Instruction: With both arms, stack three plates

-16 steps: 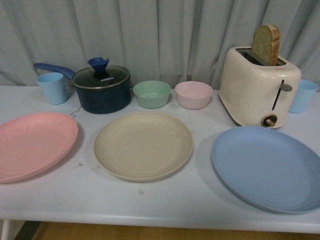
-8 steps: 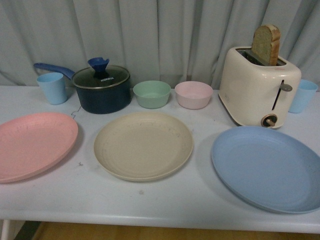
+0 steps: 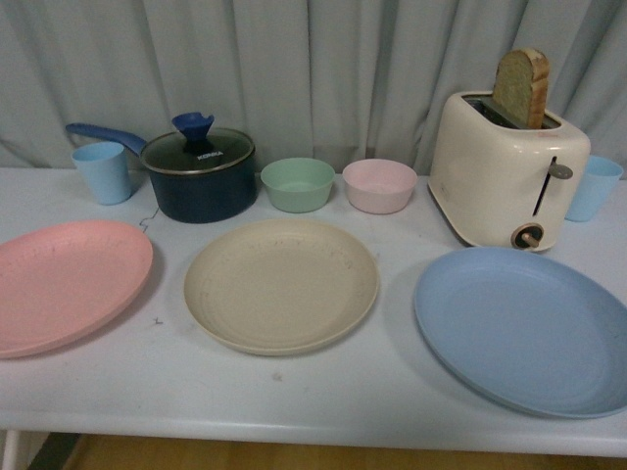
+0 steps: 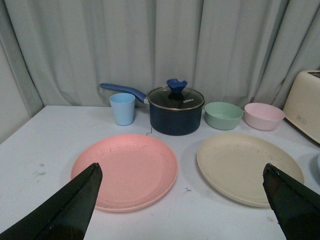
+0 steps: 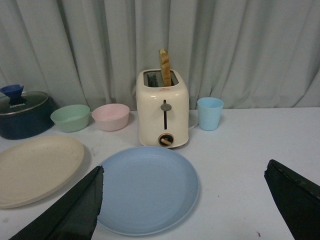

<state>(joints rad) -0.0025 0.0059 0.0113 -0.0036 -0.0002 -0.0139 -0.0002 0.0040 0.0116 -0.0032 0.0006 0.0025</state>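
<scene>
Nothing is stacked yet: the pink plate (image 3: 69,284) lies left, the beige plate (image 3: 281,284) in the middle and the blue plate (image 3: 524,328) right, all apart on the desk (image 3: 323,392). The left gripper (image 4: 180,172) and right gripper (image 5: 184,167) have their jaws spread and empty, so every lift is still to do.

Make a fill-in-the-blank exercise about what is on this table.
Of the three plates, the ____ one lies between the pink plate and the blue plate.
A slice of bread sticks up out of the ____.
The green bowl stands between the pink bowl and the lidded dark blue ____.
So far ____ of the plates rests on another.
Missing words: beige; toaster; pot; none.
</scene>
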